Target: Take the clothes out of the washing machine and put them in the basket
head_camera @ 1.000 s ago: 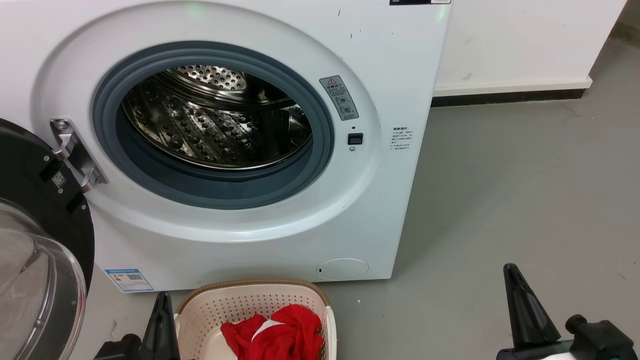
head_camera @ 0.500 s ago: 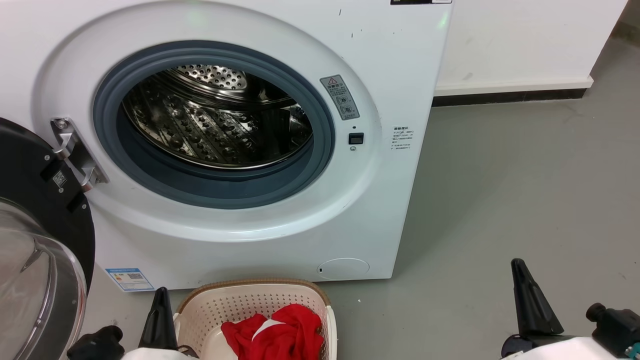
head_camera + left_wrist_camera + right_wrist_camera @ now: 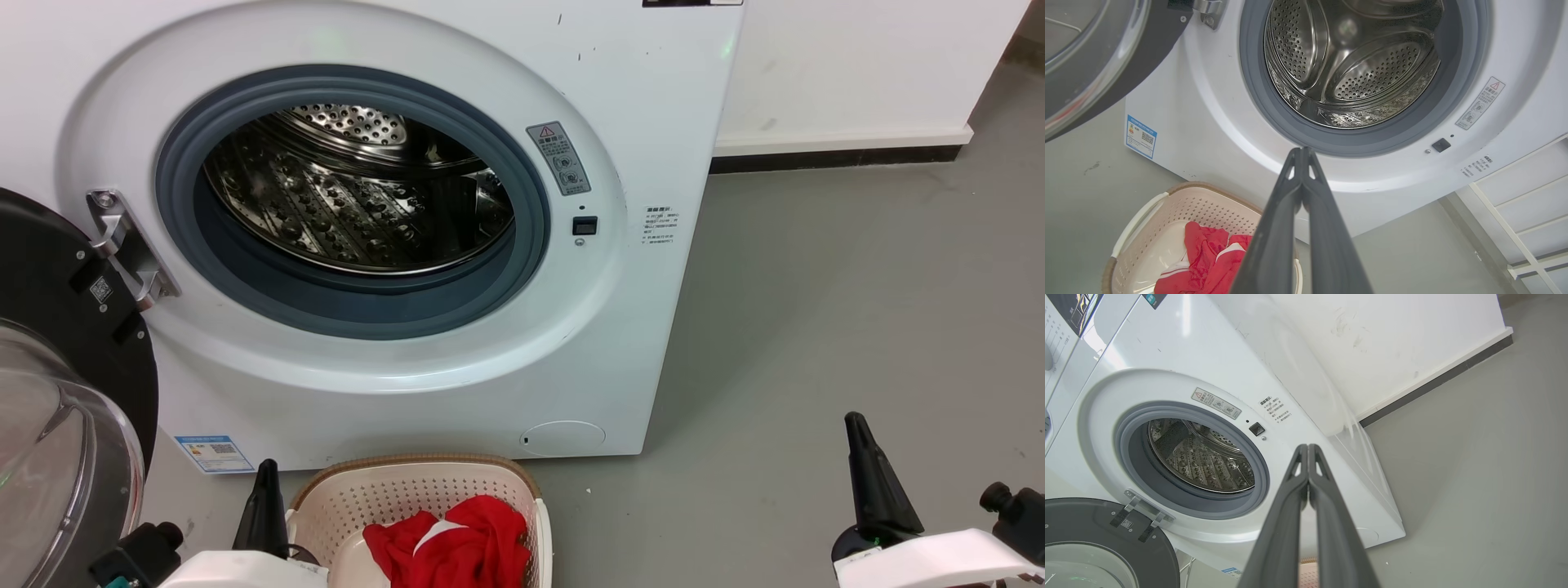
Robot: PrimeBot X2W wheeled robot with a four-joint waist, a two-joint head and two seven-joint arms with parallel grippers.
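Grey floor (image 3: 816, 327) is seen spreading away from the washing machine (image 3: 408, 392), and a white wall (image 3: 857, 65) with a dark skirting is seen behind it. The basket (image 3: 384, 490) is set on the floor just before the machine's front, below its round mouth, and the red jersey (image 3: 457, 543) is lying crumpled inside it. The basket's near end and the jersey's lower part are cut off by the head view's bottom edge. In the left wrist view part of the basket's side is covered by that arm's own fingers. Lettering on the jersey cannot be made out, and the print on the machine's stickers is too small to be read. The door (image 3: 57, 367), swung open on the machine's hinge side, is cut off at the view's edge. The steel drum (image 3: 351, 204) is seen through the grey seal (image 3: 359, 310).

Since a second ago the whole head view is shifted slightly, so the camera has moved. Pale forearm casings (image 3: 939, 555) are now shown beneath both grippers, while basket and jersey are found unmoved.

The left gripper (image 3: 1301, 152) is held before the machine, between door and basket, clenched on nothing. The right gripper (image 3: 1307, 447) is held off the machine's latch-side corner, likewise clenched on nothing.
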